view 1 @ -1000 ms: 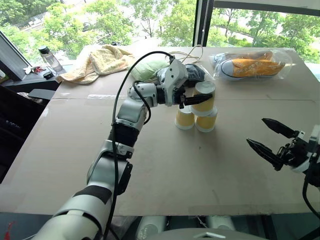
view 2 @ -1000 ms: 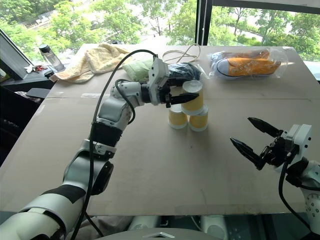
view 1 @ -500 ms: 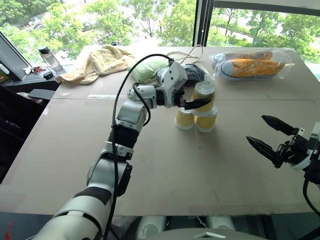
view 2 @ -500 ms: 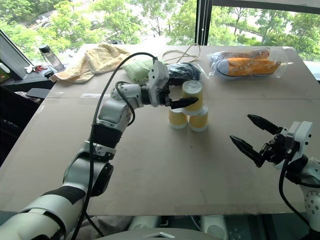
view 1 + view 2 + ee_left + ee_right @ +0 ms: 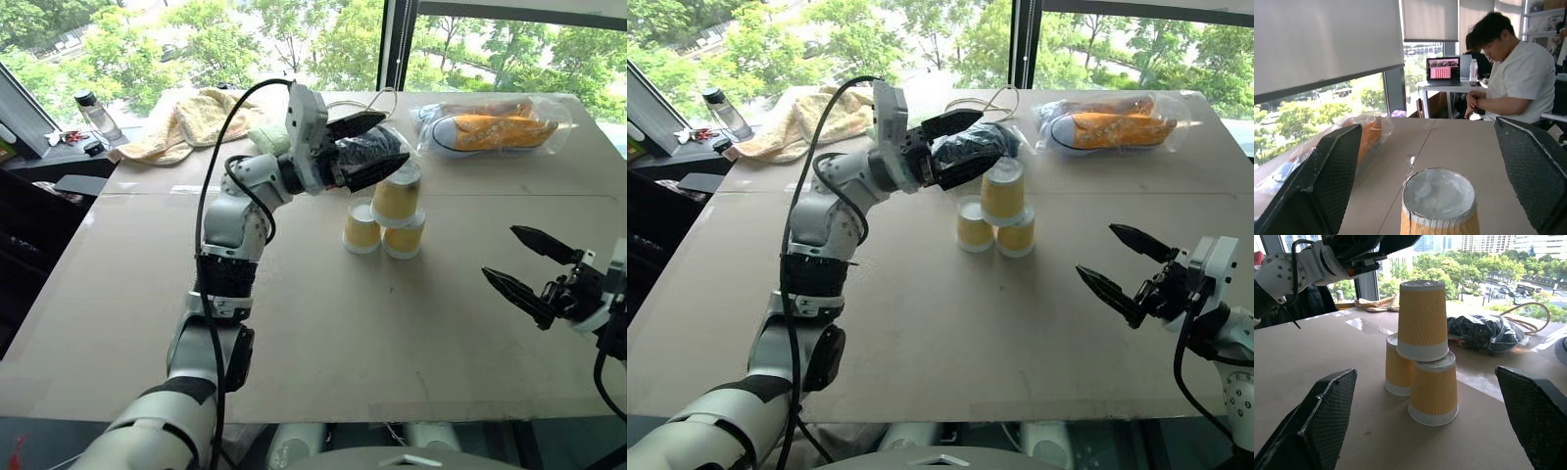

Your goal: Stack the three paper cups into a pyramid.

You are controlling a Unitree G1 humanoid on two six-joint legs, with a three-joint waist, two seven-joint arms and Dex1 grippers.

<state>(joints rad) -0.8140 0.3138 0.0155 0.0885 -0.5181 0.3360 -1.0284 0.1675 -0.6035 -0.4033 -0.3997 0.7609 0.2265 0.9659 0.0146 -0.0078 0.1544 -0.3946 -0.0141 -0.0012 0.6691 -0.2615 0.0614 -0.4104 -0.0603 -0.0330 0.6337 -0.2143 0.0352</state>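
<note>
**Inspector:** Checking the pyramid (image 5: pixel 385 215) first: it stands a little above centre of the left eye view, on the cardboard-covered table (image 5: pixel 323 323). Two cups form the lower row, side by side and touching; the top cup (image 5: pixel 396 193) rests upside down across their white bases. From the right wrist view it sits more on the nearer lower cup (image 5: pixel 1433 388) than on the farther one (image 5: pixel 1397 365), so the seating looks off-centre.

**Assistant:** And the grippers?

**Inspector:** The left gripper (image 5: pixel 364 147) is above and to the left of the top cup, jaws spread wide, nothing between them. The right gripper (image 5: pixel 525 265) hangs at the right edge of the frame, well apart from the stack, jaws likewise spread and empty.

**Assistant:** How would these cups handle if one needed correcting?

**Inspector:** My judgement: thin paper, very light, easily crushed and easily knocked over. The ribbed yellow wall should give the pads fair friction. Take hold across the mid-wall with a light squeeze, from the side, away from the white rim, which is the stiffest part but narrow. Any brush against the lower row would likely shift the whole stack.
</note>
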